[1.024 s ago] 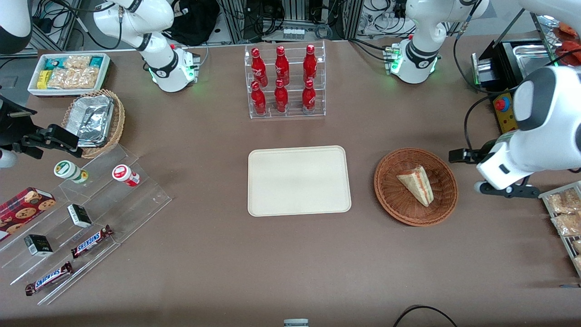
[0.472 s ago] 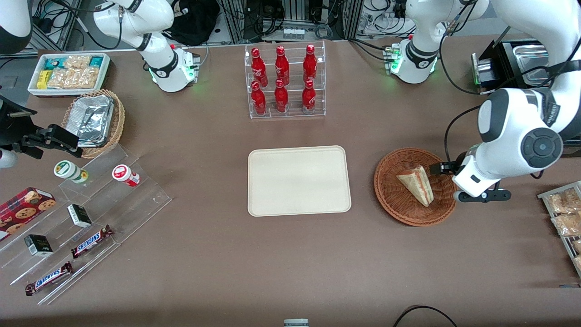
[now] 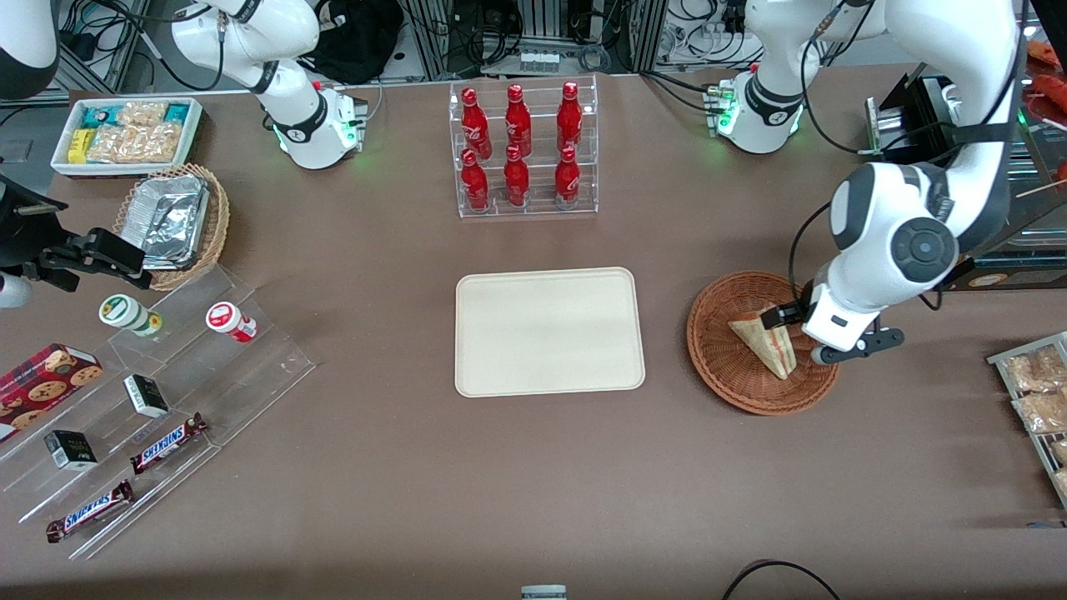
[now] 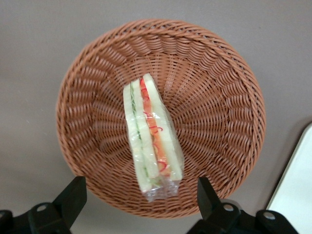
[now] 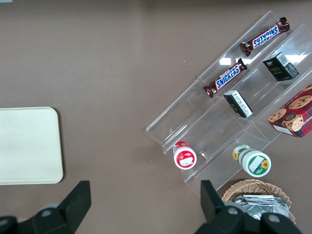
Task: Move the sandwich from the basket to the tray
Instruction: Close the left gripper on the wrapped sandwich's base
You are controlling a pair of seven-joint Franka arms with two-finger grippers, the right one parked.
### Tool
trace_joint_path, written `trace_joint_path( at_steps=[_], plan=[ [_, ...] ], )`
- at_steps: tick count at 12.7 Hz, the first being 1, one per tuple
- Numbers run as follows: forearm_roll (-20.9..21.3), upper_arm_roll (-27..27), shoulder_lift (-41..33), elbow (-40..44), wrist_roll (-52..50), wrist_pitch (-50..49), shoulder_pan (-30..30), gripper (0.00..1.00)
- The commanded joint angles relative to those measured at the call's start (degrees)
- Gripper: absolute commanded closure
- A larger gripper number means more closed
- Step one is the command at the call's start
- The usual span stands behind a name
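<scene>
Above the basket point(image 3: 733, 375), the gripper point(image 4: 141, 200), jaws spread wide over the sandwich point(image 4: 151, 139), clear of it

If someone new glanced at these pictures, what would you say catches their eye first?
Probably the sandwich, a pale wedge with red and green filling lying in the reddish-brown basket, with the open hand poised above it. Next, the bare cream tray mid-table beside the basket, and the rack of red bottles farther from the front camera.
</scene>
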Motion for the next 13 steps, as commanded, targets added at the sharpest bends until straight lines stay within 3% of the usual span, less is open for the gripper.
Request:
trace_joint_path(
  at_steps=[1,5,13],
  plan=[
    [0.77,0.2,-2.38,-4.38,-8.16,3.98,-0.68,0.0],
    [0.68,0.29,-2.03,-8.77,-13.28,10.93,-0.59,0.0],
    [0.07,0.29,2.09,-8.96,-21.44,15.07,-0.59,0.0]
  ],
)
